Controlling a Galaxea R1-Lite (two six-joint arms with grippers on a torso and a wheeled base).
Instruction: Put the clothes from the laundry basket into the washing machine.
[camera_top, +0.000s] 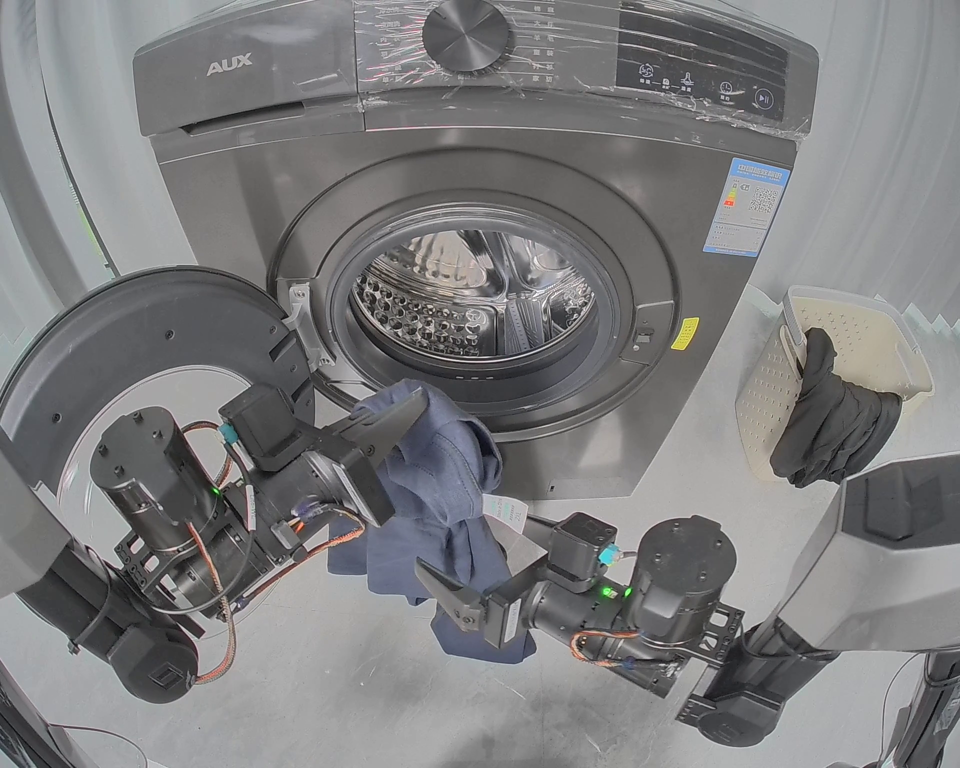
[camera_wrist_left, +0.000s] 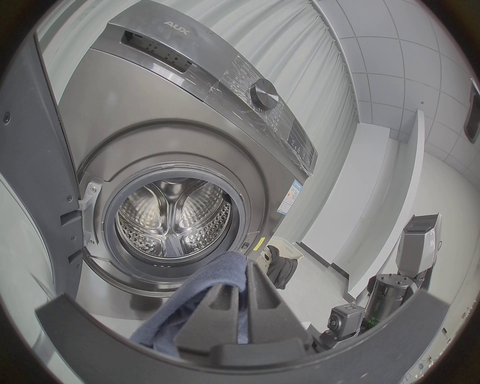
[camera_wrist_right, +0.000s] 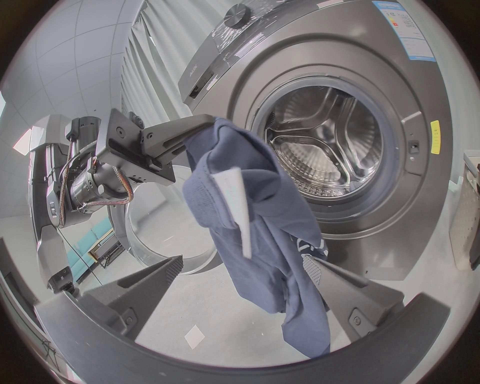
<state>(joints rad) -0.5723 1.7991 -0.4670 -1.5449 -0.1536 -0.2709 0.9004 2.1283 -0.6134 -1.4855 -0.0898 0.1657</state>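
A blue garment (camera_top: 440, 480) hangs from my left gripper (camera_top: 412, 403), which is shut on its top edge just below and left of the washing machine's open drum (camera_top: 480, 290). In the left wrist view the fingers (camera_wrist_left: 260, 300) pinch the blue cloth (camera_wrist_left: 210, 285). My right gripper (camera_top: 465, 575) is open beside the hanging garment (camera_wrist_right: 260, 215), one finger (camera_wrist_right: 150, 280) on each side of its lower part. A white tag (camera_wrist_right: 235, 200) dangles from the cloth. The beige laundry basket (camera_top: 880, 340) stands at the right with a black garment (camera_top: 835, 420) draped over its rim.
The machine's round door (camera_top: 130, 340) is swung open to the left, close behind my left arm. The grey floor in front of the machine is bare. A white curtain and wall stand behind the machine and basket.
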